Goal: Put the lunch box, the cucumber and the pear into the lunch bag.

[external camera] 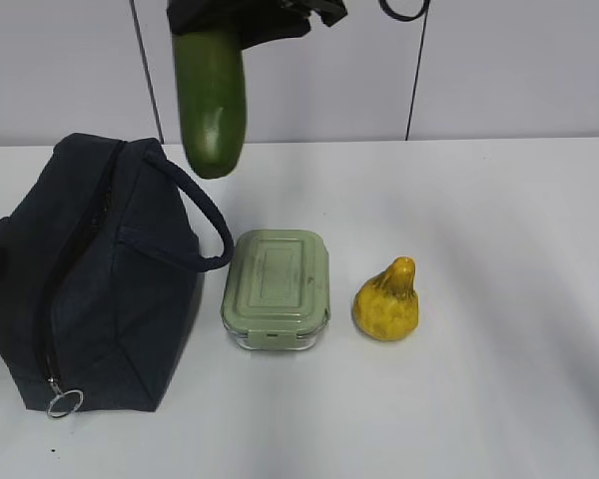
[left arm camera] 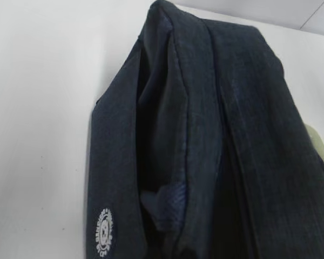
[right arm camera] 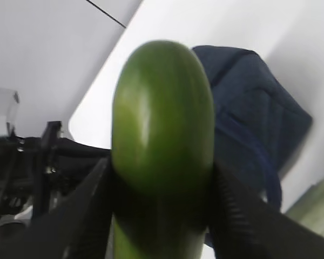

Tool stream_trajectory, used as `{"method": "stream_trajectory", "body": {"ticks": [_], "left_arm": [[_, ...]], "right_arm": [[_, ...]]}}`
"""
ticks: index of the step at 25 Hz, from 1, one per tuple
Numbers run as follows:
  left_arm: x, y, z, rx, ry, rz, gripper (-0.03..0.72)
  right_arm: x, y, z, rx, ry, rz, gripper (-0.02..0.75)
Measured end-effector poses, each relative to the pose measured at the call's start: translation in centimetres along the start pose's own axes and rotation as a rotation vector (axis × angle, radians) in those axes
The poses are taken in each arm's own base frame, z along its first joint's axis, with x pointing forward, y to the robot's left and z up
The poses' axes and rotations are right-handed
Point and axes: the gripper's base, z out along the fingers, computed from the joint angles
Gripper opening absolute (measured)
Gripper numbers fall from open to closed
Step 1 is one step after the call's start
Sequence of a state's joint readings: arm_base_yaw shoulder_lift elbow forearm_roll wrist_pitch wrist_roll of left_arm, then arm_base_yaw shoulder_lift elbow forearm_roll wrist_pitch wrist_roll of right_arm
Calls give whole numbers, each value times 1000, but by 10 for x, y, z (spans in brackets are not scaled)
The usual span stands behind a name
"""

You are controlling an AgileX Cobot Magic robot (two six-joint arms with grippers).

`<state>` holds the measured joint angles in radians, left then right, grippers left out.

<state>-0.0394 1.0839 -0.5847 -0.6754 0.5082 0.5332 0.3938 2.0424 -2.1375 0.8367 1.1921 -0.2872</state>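
Note:
My right gripper (external camera: 245, 20) is shut on the dark green cucumber (external camera: 212, 100) and holds it upright in the air, its lower end just above the right top edge of the navy lunch bag (external camera: 90, 289). In the right wrist view the cucumber (right arm camera: 162, 124) fills the space between the black fingers (right arm camera: 89, 216), with the bag (right arm camera: 254, 108) behind it. The sage-green lunch box (external camera: 278, 287) stands right of the bag, and the yellow pear (external camera: 387, 299) stands right of the box. The left wrist view is filled by the bag (left arm camera: 205, 135); the left gripper's fingers cannot be made out there.
The bag's padded loop handle (external camera: 195, 210) arches toward the lunch box, under the cucumber. The silver ring pull (external camera: 65, 403) hangs at the bag's near end. A corner of the lunch box shows in the left wrist view (left arm camera: 319, 145). The white table (external camera: 499, 220) reaches to the wall.

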Motion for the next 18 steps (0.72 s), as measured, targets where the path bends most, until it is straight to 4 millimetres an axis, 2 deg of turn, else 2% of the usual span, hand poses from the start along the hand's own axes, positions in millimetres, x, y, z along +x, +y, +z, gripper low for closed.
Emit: {"method": "stream_trajectory", "body": {"ticks": [2, 6, 7, 8, 13, 18], "left_arm": [[-1, -1, 0, 12, -9, -28, -5], [-4, -4, 0, 50, -38, -97, -10], [-4, -5, 0, 55, -43, -106, -10], [-5, -5, 0, 57, -47, -111, -12], [-6, -6, 0, 69, -59, -138, -12], [-7, -6, 0, 72, -65, -149, -12]], "right_arm": [[0, 2, 15, -53, -11, 6, 371], [4, 7, 56, -137, -18, 17, 371], [6, 7, 65, -149, -20, 20, 405], [7, 4, 74, -150, -24, 25, 375], [12, -20, 114, -161, -72, 118, 371], [25, -49, 143, -132, -51, 180, 371]]}}
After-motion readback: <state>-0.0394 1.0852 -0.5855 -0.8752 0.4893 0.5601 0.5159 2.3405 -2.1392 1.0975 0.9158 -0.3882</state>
